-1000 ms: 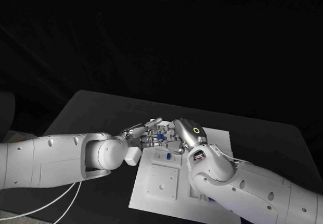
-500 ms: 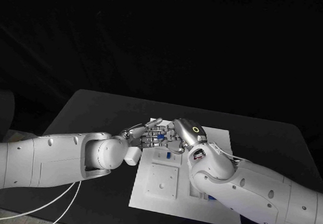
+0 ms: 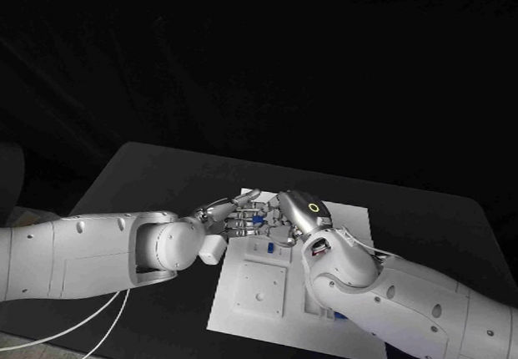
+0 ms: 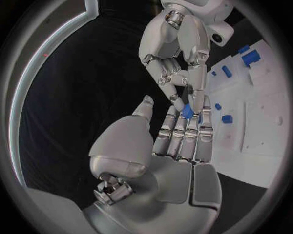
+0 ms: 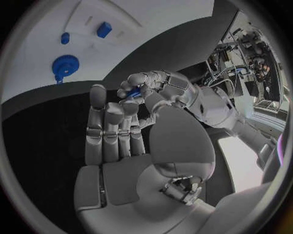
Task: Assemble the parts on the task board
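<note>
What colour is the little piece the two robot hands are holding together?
Blue. The small part between the left hand and right hand shows best in the left wrist view.

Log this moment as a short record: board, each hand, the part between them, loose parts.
board: white board on black table
left hand: fingertips touch a blue part
right hand: fingertips on the same part
part: small, blue, pinched between both hands above the board's far end
loose parts: blue gear and small blue pieces on the board
</note>
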{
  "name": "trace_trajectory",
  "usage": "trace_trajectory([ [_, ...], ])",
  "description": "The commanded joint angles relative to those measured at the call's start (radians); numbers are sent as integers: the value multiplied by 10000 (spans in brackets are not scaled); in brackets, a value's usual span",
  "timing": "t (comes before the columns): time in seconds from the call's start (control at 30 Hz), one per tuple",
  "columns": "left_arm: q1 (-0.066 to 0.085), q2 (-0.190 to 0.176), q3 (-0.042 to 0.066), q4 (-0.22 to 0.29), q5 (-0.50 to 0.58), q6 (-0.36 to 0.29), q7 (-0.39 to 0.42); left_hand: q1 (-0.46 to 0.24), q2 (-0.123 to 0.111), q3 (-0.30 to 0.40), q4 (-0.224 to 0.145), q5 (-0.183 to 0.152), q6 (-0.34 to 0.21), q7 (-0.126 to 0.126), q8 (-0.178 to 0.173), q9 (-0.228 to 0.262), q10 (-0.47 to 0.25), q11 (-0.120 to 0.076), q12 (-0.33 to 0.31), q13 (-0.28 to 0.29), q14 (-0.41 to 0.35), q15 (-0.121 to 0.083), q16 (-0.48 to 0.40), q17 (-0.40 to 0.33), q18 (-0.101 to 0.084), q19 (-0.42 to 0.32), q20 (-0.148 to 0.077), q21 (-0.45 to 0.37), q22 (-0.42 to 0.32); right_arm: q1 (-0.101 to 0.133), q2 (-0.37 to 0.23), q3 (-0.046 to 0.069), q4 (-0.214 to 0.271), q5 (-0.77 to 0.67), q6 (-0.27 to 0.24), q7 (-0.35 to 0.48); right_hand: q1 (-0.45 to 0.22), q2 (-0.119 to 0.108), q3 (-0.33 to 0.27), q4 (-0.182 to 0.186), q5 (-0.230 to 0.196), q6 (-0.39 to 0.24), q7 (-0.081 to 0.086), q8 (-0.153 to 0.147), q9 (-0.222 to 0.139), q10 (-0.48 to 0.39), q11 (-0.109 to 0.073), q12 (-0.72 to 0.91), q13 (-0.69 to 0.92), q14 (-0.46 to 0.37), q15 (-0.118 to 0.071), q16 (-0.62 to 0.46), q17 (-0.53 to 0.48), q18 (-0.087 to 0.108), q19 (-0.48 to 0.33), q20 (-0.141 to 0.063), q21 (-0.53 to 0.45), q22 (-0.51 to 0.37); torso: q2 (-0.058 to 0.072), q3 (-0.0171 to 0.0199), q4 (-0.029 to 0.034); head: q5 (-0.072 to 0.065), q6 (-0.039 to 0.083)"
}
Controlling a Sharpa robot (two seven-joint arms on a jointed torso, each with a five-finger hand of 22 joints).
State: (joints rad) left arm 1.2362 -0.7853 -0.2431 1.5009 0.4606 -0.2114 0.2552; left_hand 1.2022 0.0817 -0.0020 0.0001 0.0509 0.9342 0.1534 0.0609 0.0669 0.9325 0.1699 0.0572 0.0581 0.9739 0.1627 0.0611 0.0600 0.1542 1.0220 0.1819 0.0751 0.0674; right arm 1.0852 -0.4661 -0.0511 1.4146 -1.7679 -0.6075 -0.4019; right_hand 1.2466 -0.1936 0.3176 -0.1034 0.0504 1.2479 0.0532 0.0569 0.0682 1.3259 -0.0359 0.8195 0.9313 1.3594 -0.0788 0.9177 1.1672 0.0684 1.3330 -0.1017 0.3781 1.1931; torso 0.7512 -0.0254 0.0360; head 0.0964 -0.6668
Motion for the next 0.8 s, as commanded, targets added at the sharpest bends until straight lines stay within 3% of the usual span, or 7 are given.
trace_trajectory([
  [0.03, 35, 0, 35, 10, -77, 288, 187, 68, 5, 21, -42, -35, -10, 58, 30, 12, -62, -39, 24, -1, 7, -70, -18, -4, -91, -50, -54, -26, -8, -32, -30, -29, 25, -5, 306, 80, -41, -34, -54, -11, 34, -56, -20, 63, 14, -19, 47, 5, 7, -55, 0, -31, 0, 26, 52, 41, -40, 17, -2, -5, -4, -12, -5],
  [0.8, 35, 17, 35, -84, -202, 191, 165, 55, -35, 49, -66, -35, -33, 68, 33, 15, -208, -13, 20, -6, -125, -25, -18, -8, -86, -124, -35, -20, -6, -38, -137, -31, 172, 16, 205, 80, -169, -86, -227, 98, 238, -119, -9, 66, 14, -68, 45, -19, -52, -56, 10, -46, -57, 55, 96, 58, -134, 68, -8, -13, -6, 6, -42],
])
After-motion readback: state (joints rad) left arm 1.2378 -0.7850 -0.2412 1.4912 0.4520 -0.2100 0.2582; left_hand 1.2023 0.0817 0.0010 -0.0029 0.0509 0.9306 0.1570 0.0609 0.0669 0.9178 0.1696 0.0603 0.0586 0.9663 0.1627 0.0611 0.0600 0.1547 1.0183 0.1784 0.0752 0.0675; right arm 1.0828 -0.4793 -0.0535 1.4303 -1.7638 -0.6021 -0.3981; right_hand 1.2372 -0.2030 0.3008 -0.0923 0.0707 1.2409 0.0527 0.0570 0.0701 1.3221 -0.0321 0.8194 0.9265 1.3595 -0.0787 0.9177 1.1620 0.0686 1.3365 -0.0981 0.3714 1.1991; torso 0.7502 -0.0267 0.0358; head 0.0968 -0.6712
